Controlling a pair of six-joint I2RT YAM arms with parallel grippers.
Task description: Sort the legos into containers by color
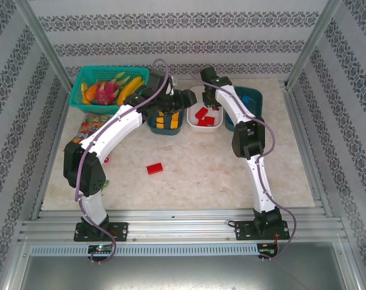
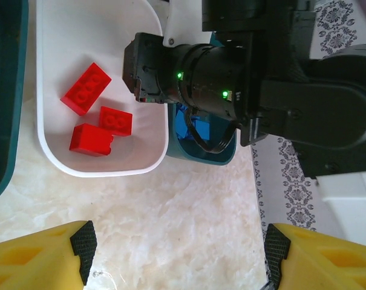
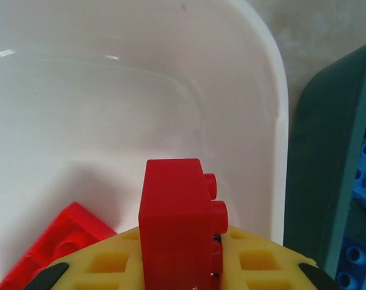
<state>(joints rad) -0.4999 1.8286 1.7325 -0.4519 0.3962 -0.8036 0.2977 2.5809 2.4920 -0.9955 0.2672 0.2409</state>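
Right wrist view: right gripper (image 3: 179, 272) is clamped on a red lego (image 3: 173, 211), pinched between its yellow fingers.
Held lego axis: upright, studs facing the dark teal tub (image 3: 319, 151).
Below it: white tub (image 3: 110, 90), floor straight under the jaws; a second red lego (image 3: 55, 248) lies down-left.
Next move (my read): release only, no travel needed. The rim is close on the right, so drift that way is the risk.
Left gripper (image 2: 178, 254): wide, empty, near the white tub.
Loose red lego (image 1: 154, 168): on the table (image 1: 219, 175), well apart from the tubs, long axis roughly left-right, left arm nearer.
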